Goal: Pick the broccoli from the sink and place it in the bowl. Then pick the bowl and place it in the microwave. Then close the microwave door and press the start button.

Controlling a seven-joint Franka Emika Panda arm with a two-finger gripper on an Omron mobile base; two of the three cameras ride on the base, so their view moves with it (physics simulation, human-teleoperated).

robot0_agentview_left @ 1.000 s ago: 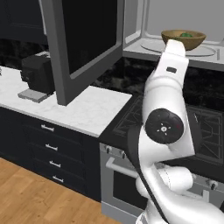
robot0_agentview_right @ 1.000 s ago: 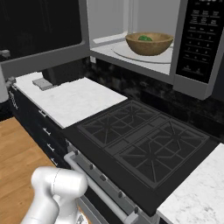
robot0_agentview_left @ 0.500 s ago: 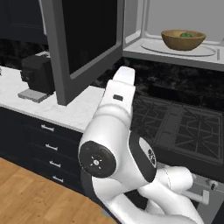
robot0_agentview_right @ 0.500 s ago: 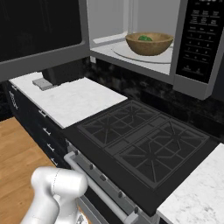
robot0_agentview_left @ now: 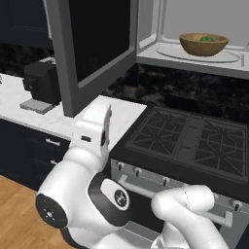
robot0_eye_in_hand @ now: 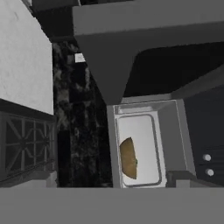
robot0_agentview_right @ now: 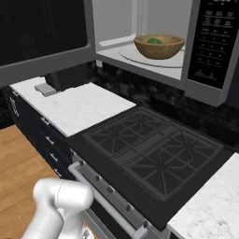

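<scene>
The wide wooden brown bowl [robot0_agentview_right: 158,45] with the dark-green bumpy broccoli [robot0_agentview_right: 154,40] inside stands in the pale grey microwave cavity [robot0_agentview_left: 194,56], upper right of the left base view. My gripper is released and empty, jaws wide. The big grey-framed door [robot0_agentview_left: 92,46] stands open at upper left; I judge a careless swing could strike its edge instead of pushing it.

Open microwave door [robot0_agentview_left: 92,48] overhangs the counter [robot0_agentview_right: 79,107]; cavity mouth unobstructed.
</scene>
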